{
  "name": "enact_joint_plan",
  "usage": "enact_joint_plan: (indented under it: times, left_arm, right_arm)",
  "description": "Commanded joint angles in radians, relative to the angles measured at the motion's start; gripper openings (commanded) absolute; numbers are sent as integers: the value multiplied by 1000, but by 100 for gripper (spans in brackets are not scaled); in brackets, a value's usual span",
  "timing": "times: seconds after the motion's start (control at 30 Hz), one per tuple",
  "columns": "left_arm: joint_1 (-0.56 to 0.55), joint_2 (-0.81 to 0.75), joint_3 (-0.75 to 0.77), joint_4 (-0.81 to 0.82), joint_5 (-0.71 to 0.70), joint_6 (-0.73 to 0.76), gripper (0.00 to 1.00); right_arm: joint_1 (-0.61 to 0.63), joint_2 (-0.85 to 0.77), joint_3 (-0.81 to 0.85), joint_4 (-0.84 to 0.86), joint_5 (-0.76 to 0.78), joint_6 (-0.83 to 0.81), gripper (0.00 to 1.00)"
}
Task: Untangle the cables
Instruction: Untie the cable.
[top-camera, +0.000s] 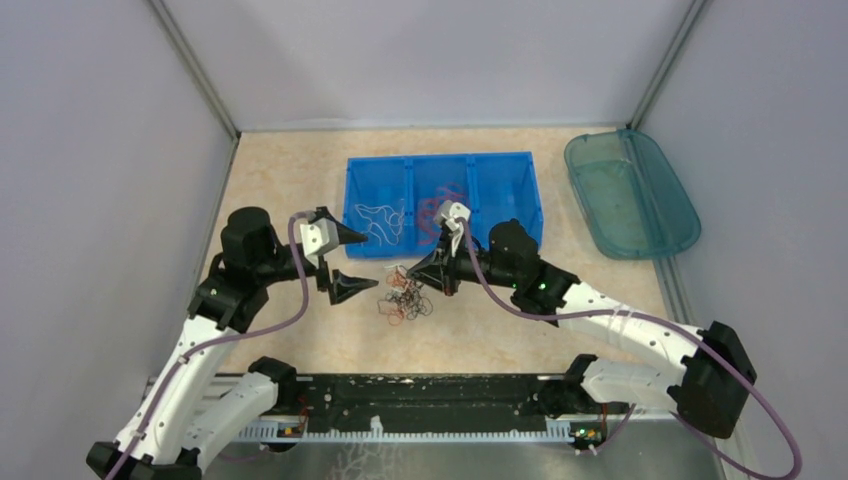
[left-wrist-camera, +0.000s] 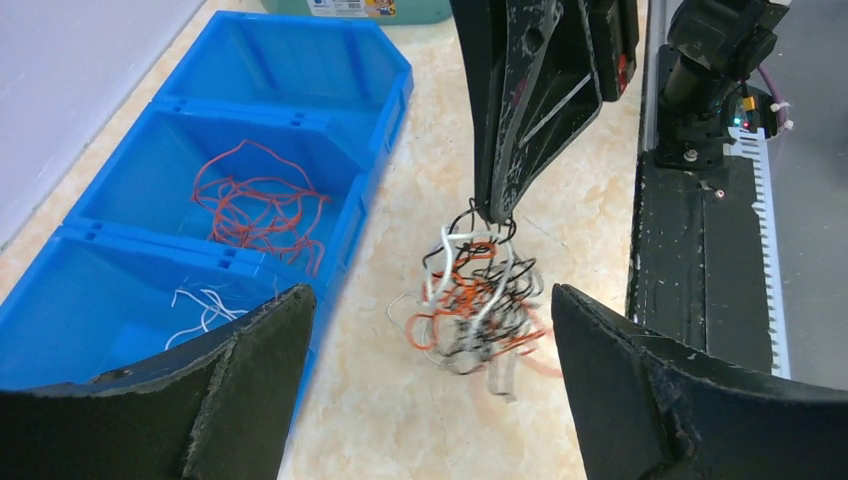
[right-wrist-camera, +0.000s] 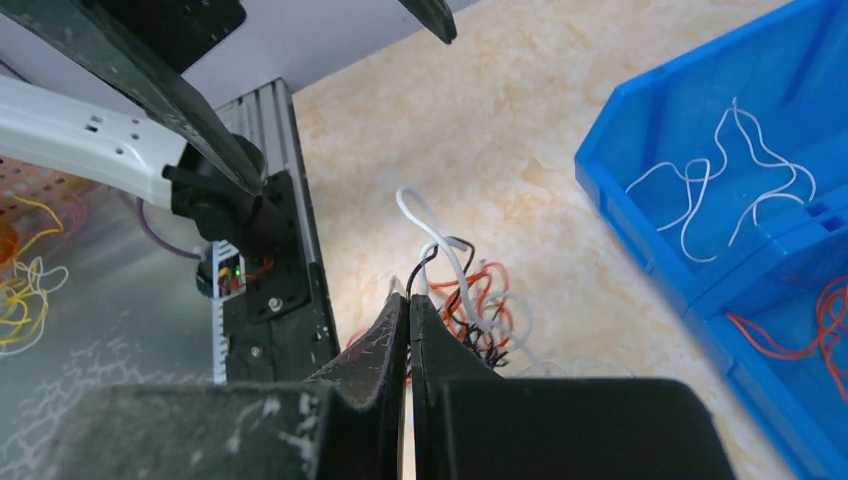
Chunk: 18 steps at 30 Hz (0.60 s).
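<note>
A tangle of thin white, red-orange and black cables (top-camera: 405, 297) lies in front of the blue bin. My right gripper (top-camera: 416, 281) is shut on a wire at the top of the tangle. In the left wrist view the tangle (left-wrist-camera: 475, 300) hangs from the right gripper's fingertips (left-wrist-camera: 497, 200), with its shadow on the table below. In the right wrist view the right gripper (right-wrist-camera: 408, 300) pinches a black wire, and the tangle (right-wrist-camera: 475, 300) hangs just beyond the tips. My left gripper (top-camera: 368, 260) is open and empty, left of the tangle; it also shows in the left wrist view (left-wrist-camera: 430, 300).
The blue three-compartment bin (top-camera: 440, 163) stands behind the tangle, with white wires (top-camera: 382, 222) in its left compartment and red-orange wires (top-camera: 436, 212) in the middle one. A teal tray (top-camera: 630, 195) lies at the back right. Walls close in on both sides.
</note>
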<state>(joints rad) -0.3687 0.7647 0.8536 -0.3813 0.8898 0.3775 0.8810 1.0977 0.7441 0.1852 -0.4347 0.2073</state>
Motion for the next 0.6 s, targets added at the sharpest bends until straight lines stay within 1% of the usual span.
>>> enact_joint_plan:
  times: [0.0,0.1,0.27,0.4,0.47,0.53,0.57]
  left_arm:
    - [1,5,5,38,54,8,92]
    - [1,5,-7,47,63,31,90]
    - [0,30,10,53,94,57,87]
    - [-6,58,25,60,123,48,79]
    - [-16,71,22,53,140,44,77]
    - [-34,77,11,37,132,56,75]
    - [-44,76,6,28,118,71,72]
  right_arm:
    - [-1,-47,-5,113,7,46,0]
    - [-1,-41,0,128,-39,55,0]
    - [-1,-33,2,144,-58,72,0]
    - [0,-18,18,143,-74,78,0]
    - [0,-12,21,154,-78,86,0]
    - [0,-8,24,158,-79,91,0]
    - [0,-8,25,159,-81,92,0]
